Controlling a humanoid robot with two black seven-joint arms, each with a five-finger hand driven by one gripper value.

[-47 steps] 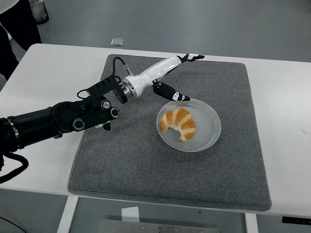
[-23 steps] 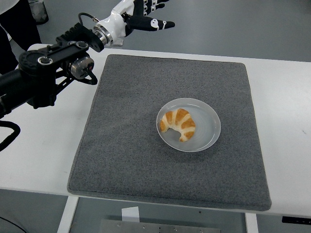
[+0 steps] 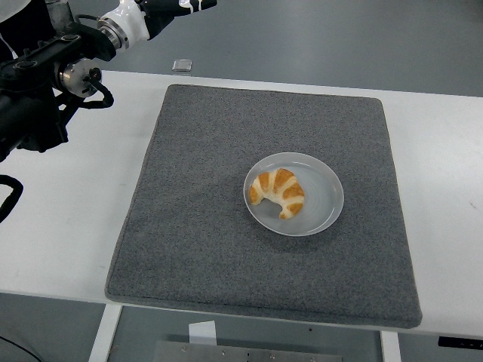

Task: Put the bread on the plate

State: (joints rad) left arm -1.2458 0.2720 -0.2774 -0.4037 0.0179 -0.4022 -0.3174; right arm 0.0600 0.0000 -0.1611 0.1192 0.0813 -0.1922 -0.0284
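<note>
A golden croissant (image 3: 278,192) lies inside the pale round plate (image 3: 323,197), left of its centre. The plate stands on the grey mat (image 3: 204,226) a little right of the middle. My left arm reaches up along the top left of the picture. Its white-and-black left hand (image 3: 189,4) is raised far above and behind the plate, partly cut off by the top edge. The one finger that shows is stretched out and holds nothing. My right arm does not show.
The mat covers most of the white table (image 3: 68,226). A small flat grey object (image 3: 181,65) lies on the floor beyond the table's far edge. A person's dark clothing (image 3: 26,15) shows in the top left corner.
My left hand has drawn away from the plate's far rim, rising up and back to the left until it reaches the picture's top edge. The croissant and plate stayed put.
</note>
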